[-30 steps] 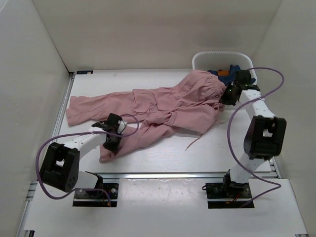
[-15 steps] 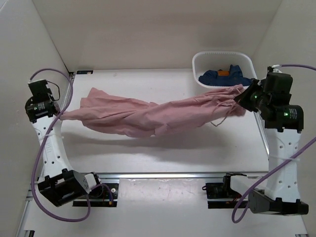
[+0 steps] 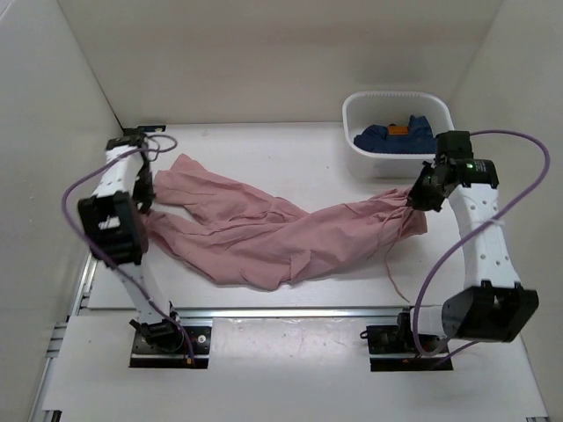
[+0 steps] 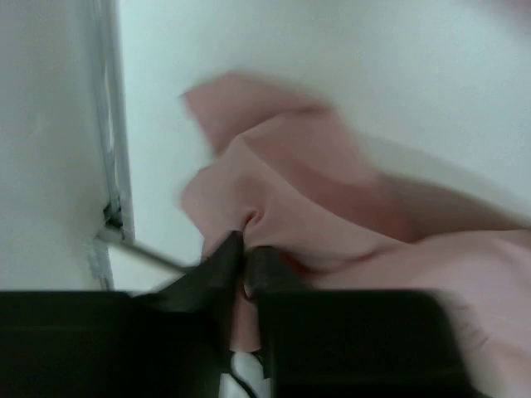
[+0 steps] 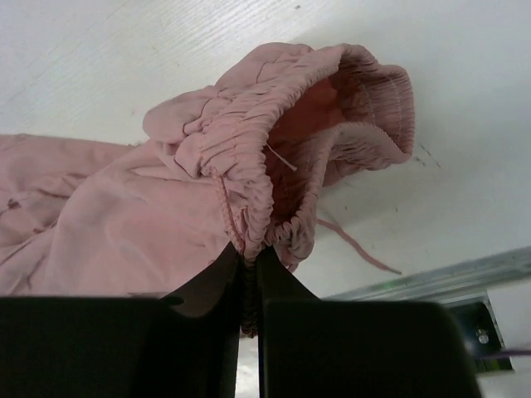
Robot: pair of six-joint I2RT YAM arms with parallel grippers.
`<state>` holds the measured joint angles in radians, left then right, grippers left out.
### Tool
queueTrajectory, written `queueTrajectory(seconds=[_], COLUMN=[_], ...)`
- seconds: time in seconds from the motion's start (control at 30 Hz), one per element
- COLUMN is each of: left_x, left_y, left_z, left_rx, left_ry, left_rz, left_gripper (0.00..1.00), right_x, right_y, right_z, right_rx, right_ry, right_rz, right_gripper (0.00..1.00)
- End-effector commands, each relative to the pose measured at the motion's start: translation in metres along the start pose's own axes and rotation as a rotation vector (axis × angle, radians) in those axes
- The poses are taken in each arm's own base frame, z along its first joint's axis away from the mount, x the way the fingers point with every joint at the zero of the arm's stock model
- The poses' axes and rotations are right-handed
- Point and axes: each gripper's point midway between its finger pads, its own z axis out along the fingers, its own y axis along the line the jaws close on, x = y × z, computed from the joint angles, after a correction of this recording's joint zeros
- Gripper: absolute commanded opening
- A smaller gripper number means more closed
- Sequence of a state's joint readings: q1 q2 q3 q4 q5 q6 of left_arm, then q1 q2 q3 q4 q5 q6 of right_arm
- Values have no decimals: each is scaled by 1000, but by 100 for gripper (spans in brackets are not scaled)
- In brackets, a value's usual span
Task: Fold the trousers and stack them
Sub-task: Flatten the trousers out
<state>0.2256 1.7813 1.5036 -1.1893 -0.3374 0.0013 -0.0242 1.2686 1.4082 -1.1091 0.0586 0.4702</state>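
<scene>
pink trousers [image 3: 264, 237] hang slack between the two grippers, middle sagging onto the table [image 3: 308, 149]; half a second ago they were stretched taut. left gripper [image 3: 143, 202] clamped on a leg end, right gripper [image 3: 417, 197] clamped on the elastic waistband [image 5: 274, 166]; both have drawn inward. drawstring [image 3: 391, 264] dangles below the right gripper

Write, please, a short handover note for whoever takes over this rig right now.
Left gripper: shut on the leg end of the trousers, near the table's left edge.
Right gripper: shut on the elastic waistband, near the white basket.
Trousers: spread between the arms, middle rumpled on the table.
Done: both ends gripped. Left: flatten, fold, stack.
</scene>
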Motion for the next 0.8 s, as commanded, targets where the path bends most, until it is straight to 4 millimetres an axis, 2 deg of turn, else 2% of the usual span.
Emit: queueTrajectory(seconds=[0.0, 0.03, 0.07, 0.1, 0.13, 0.17, 0.2, 0.23, 0.27, 0.3, 0.33, 0.37, 0.43, 0.47, 0.5, 0.53, 0.57, 0.6, 0.67, 0.7, 0.77], left_x=[-78, -116, -128, -134, -140, -147, -148, -155, -144, -142, -140, -129, -108, -98, -73, -66, -56, -35, -27, -18, -18], left_y=[-50, -44, -48, -54, -51, -45, -36, -21, -18, -6, 11, 24, 35, 38, 25, 27, 32, 26, 31, 20, 19], left_z=[1, -14, -12, 2, -1, -6, -23, -31, -25, -32, -56, -44, -47, -41, -19, -17, -6, 14, 28, 37, 56], left_rx=[70, 52, 43, 42, 24, 24, 36, 45, 72, 76, 76, 78, 69, 79, 114, 118, 111, 120, 140, 177, 176], left_ry=[-105, -198, -204, -182, -199, -230, -276, -333, -327, -362, -432, -420, -416, -399, -321, -334, -313, -259, -253, -218, -189], left_rz=[63, 30, 36, 44, 37, 16, -9, -58, -72, -104, -146, -180, -203, -214, -196, -208, -228, -227, -263, -251, -259], left_gripper=[32, 44, 54, 61, 70, 90, 97, 99, 100, 100, 100, 100, 100, 100, 100, 100, 100, 100, 100, 100, 100], right_x=[-22, -27, -27, -27, -26, -22, -23, -21, -16, -13, -9, -3, 4, 7, 9, 11, 11, 13, 12, 11, 10], right_y=[15, 18, 25, 29, 31, 32, 32, 31, 28, 27, 25, 21, 20, 19, 18, 17, 17, 16, 13, 11, 9], right_z=[24, 26, 28, 28, 27, 29, 26, 25, 26, 21, 22, 25, 26, 28, 27, 30, 30, 29, 30, 31, 31], right_rx=[-46, -61, -99, -122, -138, -146, -150, -151, -147, -151, -150, -143, -148, -144, -144, -142, -142, -142, -124, -115, -106], right_ry=[-21, -20, -10, -11, -4, 10, 0, -2, 6, -3, 0, 15, 30, 38, 38, 42, 42, 42, 34, 30, 25], right_rz=[-34, -27, -43, -45, -56, -55, -65, -66, -65, -66, -76, -75, -74, -73, -73, -73, -73, -73, -73, -73, -83], right_gripper=[0, 0, 0, 0, 0, 0, 0, 0, 0, 0, 0, 0, 0, 0, 0, 0, 0, 0, 0, 0, 0])
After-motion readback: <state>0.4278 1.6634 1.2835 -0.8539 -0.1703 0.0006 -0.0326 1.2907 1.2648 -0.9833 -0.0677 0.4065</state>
